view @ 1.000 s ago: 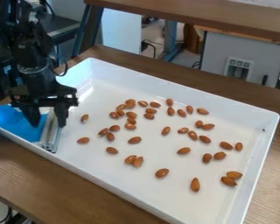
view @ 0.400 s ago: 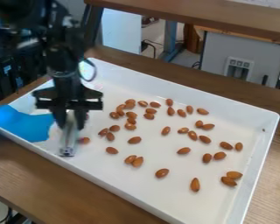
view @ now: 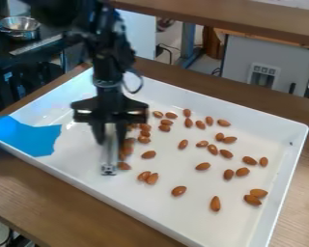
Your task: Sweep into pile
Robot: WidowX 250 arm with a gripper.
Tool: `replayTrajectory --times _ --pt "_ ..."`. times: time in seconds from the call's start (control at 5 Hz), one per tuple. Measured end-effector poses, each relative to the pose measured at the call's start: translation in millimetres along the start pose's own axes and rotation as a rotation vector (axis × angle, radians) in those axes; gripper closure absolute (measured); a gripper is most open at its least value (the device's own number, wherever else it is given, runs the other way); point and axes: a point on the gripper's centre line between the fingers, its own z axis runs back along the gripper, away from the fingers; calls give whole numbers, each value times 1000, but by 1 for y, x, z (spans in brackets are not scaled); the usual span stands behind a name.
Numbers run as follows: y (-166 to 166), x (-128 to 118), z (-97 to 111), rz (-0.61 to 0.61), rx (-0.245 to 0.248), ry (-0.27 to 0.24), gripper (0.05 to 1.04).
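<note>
Almonds are in the white tray, mostly scattered loose over the mid & right of the floor as seen. A few sit right beside the silver bar; can't tell exactly which ones touch it. Gripper is pinching the bar nr its upper end, a finger each side; bar's low end points down at the tray floor.

Handling, my guess: almonds v. light, hard, smooth skins, so they slide & roll easily. Not fragile under a soft push, but may skid or pop out if hit fast. No need to grip them; shove w/ bar's long side, kept low, else nuts slip under. Bar looks stiff, prob. light, maybe a bit slick; best hold is up top, firm & central, so it doesn't twist vs. the load. Tray prob. rigid, could shift if bar presses too hard.

Count: approx. 35 almonds visible, maybe a few more hidden behind bar/gripper. Of these approx. 5 are close by the bar, approx. 30 farther off. 1 bar, 1 tray, 1 gripper. Also 1 blue sheet over tray's left corner, 1 wooden table under it, 1 metal bowl in the background, top left.
</note>
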Motion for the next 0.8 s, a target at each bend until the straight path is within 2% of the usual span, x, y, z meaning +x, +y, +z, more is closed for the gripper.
replayTrajectory --times 0.4,0.8 --pt "-64 -10 1 25 -16 28 717" --pt "-139 -23 0 28 -51 22 717"
